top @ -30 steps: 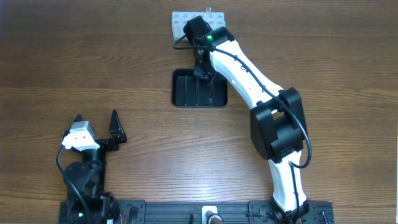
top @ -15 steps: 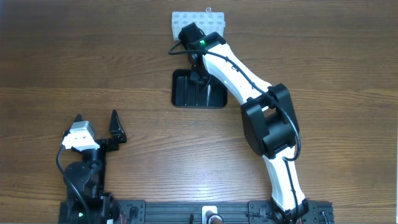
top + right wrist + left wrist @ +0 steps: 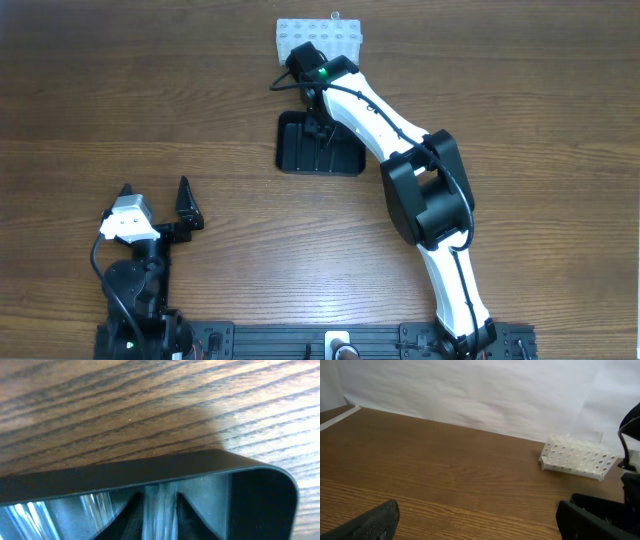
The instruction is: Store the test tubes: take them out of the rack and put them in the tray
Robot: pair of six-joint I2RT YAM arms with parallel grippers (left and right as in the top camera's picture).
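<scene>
The right gripper (image 3: 320, 128) is down in the tray (image 3: 292, 152). Its fingers (image 3: 192, 522) are opening on both sides of a clear tube (image 3: 159, 505), letting it go just inside the tray's rim at the 12 o'clock end. In the top view the rack (image 3: 320, 38) sits near the tray at 12 o'clock from it, with a rack tube (image 3: 335, 15) upright at its far edge, while the left gripper (image 3: 154, 190) rests with fingers spread wide at 8 o'clock, well apart from the tray.
</scene>
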